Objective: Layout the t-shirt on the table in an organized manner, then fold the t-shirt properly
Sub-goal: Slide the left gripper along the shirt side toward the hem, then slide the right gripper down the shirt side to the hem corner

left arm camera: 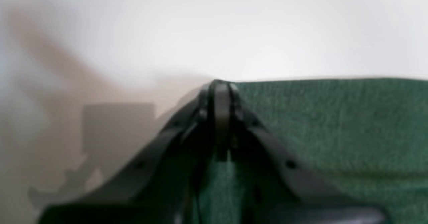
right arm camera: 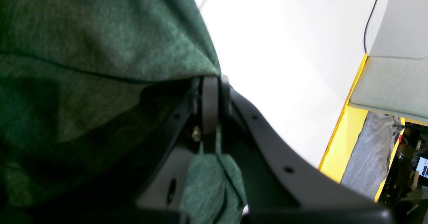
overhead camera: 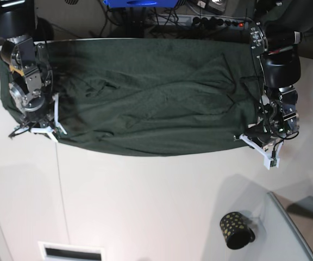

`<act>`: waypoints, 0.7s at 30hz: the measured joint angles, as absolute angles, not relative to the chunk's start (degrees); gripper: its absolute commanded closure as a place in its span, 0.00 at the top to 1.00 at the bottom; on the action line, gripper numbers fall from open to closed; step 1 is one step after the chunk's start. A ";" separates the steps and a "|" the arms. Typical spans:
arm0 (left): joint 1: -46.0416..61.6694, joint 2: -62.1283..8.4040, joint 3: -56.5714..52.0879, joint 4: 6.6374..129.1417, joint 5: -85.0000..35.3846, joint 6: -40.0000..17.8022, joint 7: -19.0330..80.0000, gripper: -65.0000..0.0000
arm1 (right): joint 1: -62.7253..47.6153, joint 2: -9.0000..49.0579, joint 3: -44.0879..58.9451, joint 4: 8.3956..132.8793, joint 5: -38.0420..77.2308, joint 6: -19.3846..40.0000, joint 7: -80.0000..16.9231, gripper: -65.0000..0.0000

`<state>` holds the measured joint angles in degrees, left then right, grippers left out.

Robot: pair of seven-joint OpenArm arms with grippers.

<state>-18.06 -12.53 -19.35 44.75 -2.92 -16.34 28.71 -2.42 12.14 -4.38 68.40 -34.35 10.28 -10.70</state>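
Left wrist view, blurred: the left gripper (left arm camera: 221, 93) has its two dark fingers (left arm camera: 221, 110) pressed together with no gap, pinching the edge of the dark green t-shirt (left arm camera: 334, 123). Green cloth spreads flat to one side of the fingers and also shows beneath them, between the finger arms. Beyond the fingertips and to the other side lies the bare white table (left arm camera: 214, 26), crossed by a soft shadow of the gripper.

Right wrist view: the right gripper (right arm camera: 210, 90) is likewise closed tight, its fingers (right arm camera: 210, 107) clamped on a fold of the t-shirt (right arm camera: 100, 50). Cloth bunches on one side of the fingers and hangs below them; on the other side is the white table (right arm camera: 284, 67), its yellow edge strip (right arm camera: 344, 130) farther off.

Base view, from above: the t-shirt (overhead camera: 151, 103) lies spread wide across the far part of the table (overhead camera: 145, 206), its surface wrinkled, its near edge sagging in a shallow curve. The left gripper (overhead camera: 254, 138) holds the cloth's near corner at one end, and the right gripper (overhead camera: 39, 128) holds the near corner at the other end; the garment stretches between the two sets of fingers.

Well apart from both grippers, on the near side of the table, a small black cup (overhead camera: 237, 230) with gold dots lies tilted on its side. What it contains cannot be told.
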 measured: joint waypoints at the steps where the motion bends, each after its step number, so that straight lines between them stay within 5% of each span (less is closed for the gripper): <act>1: -18.04 -12.36 -19.35 45.06 -2.76 -16.29 28.97 0.00 | -2.42 12.16 -4.38 68.40 -34.35 10.28 -10.70 0.01; 21: -19.97 -10.35 -14.24 56.12 -1.76 -16.69 32.27 0.00 | 2.04 12.51 -4.34 68.36 -34.35 10.28 -10.74 0.01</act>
